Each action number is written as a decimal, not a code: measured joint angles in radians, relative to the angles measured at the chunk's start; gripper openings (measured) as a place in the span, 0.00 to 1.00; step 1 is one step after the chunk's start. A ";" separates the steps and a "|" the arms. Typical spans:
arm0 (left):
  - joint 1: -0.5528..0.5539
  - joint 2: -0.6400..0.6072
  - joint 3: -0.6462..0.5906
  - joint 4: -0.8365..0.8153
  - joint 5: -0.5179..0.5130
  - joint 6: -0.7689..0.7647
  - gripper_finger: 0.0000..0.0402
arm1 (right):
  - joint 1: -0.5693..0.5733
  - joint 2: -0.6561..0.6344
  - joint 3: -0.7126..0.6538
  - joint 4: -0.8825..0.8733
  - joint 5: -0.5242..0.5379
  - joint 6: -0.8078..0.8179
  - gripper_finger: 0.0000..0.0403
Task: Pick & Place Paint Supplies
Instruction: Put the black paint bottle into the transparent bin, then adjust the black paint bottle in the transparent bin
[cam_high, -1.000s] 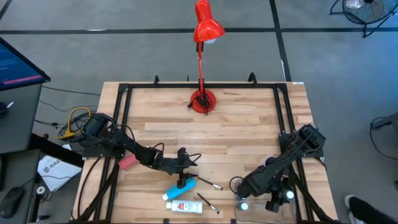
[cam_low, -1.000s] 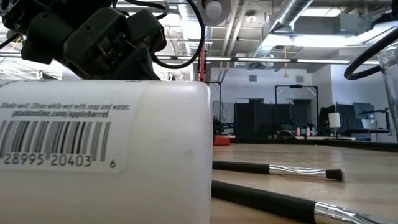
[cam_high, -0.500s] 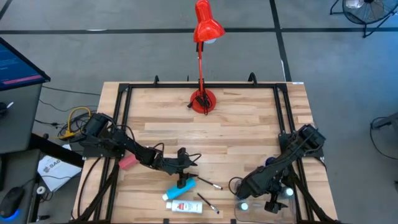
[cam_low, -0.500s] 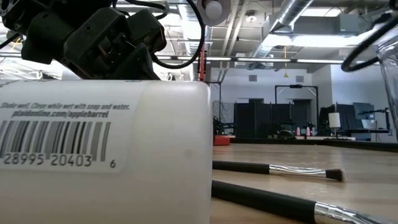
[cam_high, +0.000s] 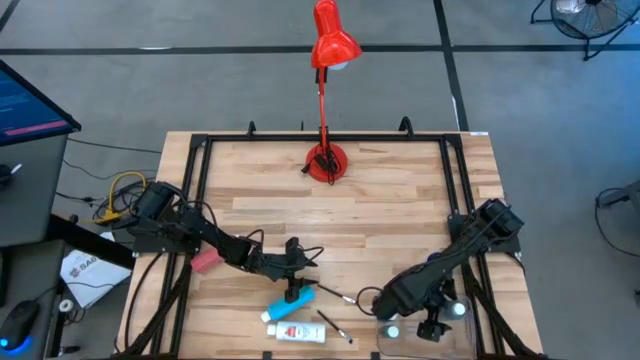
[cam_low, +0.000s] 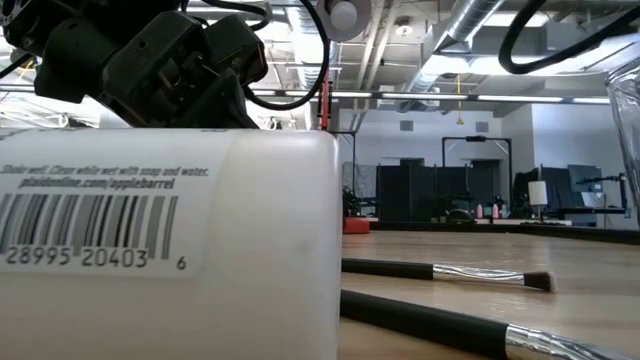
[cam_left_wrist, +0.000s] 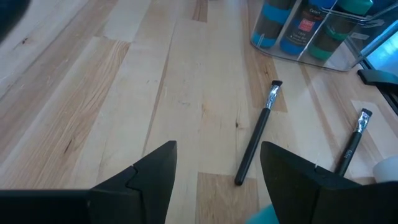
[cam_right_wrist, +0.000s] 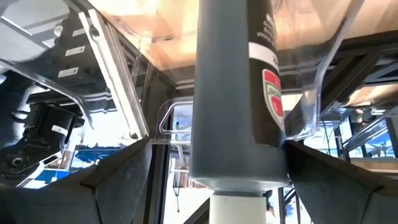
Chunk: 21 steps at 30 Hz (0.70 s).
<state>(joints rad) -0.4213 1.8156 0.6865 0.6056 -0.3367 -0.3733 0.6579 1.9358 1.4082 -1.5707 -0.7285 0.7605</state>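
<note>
The right gripper (cam_high: 432, 326), over the clear tray (cam_high: 462, 312) at the table's front right corner, had just spread its fingers wide around a grey paint bottle (cam_right_wrist: 233, 93), which I judged a release into the tray. The left gripper (cam_high: 297, 290) hung with fingers apart above the blue tube (cam_high: 291, 303) near the front edge. A white tube (cam_high: 300, 332) and two brushes (cam_left_wrist: 258, 134) lay nearby, with the red lamp (cam_high: 325, 45) at the back edge.
</note>
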 joint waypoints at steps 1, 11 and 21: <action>0.000 0.000 0.000 0.001 0.000 0.000 0.52 | -0.001 0.000 0.000 0.000 0.005 0.000 0.88; 0.000 0.000 0.000 0.003 0.000 0.000 0.52 | -0.006 0.000 0.000 0.000 0.072 -0.009 0.87; 0.000 0.000 0.000 0.004 0.000 -0.001 0.52 | -0.021 -0.083 0.001 0.000 0.188 0.053 0.86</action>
<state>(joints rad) -0.4217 1.8156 0.6865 0.6094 -0.3367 -0.3740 0.6368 1.8526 1.4090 -1.5707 -0.5402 0.8132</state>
